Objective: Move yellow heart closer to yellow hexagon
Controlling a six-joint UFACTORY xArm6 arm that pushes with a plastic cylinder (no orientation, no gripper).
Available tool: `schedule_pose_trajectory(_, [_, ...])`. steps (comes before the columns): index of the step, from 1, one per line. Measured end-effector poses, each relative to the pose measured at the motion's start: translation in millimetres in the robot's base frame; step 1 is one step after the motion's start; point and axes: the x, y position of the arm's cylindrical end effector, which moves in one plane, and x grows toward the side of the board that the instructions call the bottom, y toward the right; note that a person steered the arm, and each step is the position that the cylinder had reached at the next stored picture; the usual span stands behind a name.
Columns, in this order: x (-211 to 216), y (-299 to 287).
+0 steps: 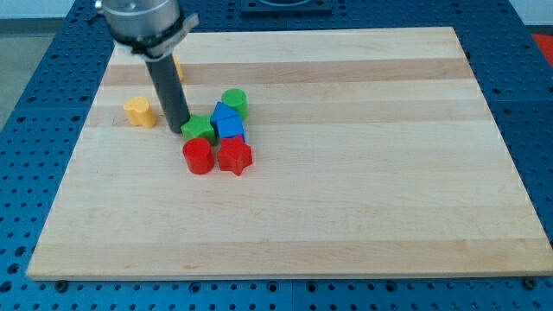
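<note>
A yellow heart (139, 111) lies on the wooden board (346, 199) at the view's left. A second yellow block (178, 67), probably the yellow hexagon, is mostly hidden behind my rod near the view's top left. My tip (176, 130) rests on the board just right of the yellow heart, with a gap between them, and at the left edge of a green star (200, 130).
A cluster sits right of my tip: the green star, a green cylinder (234, 103), a blue block (228, 122), a red cylinder (198, 156) and a red star (234, 156). The board's edges drop to a blue perforated table (34, 130).
</note>
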Motion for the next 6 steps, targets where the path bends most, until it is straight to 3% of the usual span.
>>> schedule_pose_trajectory(2, [2,-85])
schedule_pose_trajectory(3, [-48,-69])
schedule_pose_trajectory(4, [-63,-56])
schedule_pose_trajectory(6, [-27,-30])
